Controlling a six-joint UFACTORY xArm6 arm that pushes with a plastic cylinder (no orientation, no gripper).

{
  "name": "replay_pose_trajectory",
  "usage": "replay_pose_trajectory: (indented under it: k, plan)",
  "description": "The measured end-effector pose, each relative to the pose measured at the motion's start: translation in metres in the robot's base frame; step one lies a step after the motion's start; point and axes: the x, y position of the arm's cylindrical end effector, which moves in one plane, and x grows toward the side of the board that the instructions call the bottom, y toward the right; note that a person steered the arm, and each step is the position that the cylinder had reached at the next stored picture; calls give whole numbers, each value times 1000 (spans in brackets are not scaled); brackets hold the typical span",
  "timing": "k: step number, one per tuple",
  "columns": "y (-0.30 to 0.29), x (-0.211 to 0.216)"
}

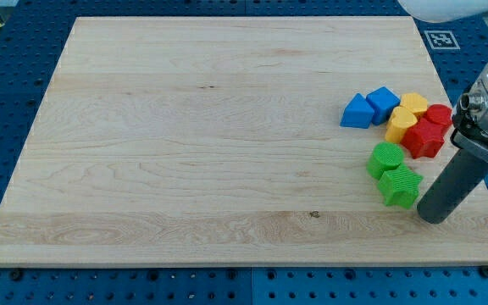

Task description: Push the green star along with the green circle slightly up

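The green star (401, 186) lies near the board's right edge, low in the view. The green circle (386, 159) touches it just above and slightly to the left. My tip (434, 217) rests on the board just right of and slightly below the green star, close to it; I cannot tell if it touches.
Above the green pair is a cluster: a red star (424, 138), a red block (438, 115), two yellow blocks (401, 124) (413, 103), a blue triangle (357, 112) and a blue cube (383, 102). The wooden board's (185, 152) right edge is near my tip.
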Motion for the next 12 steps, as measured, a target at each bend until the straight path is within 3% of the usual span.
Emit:
replay_pose_trajectory:
  k: [4, 6, 12]
  plan:
    - [-39, -5]
    - [-49, 23]
    - [-58, -5]
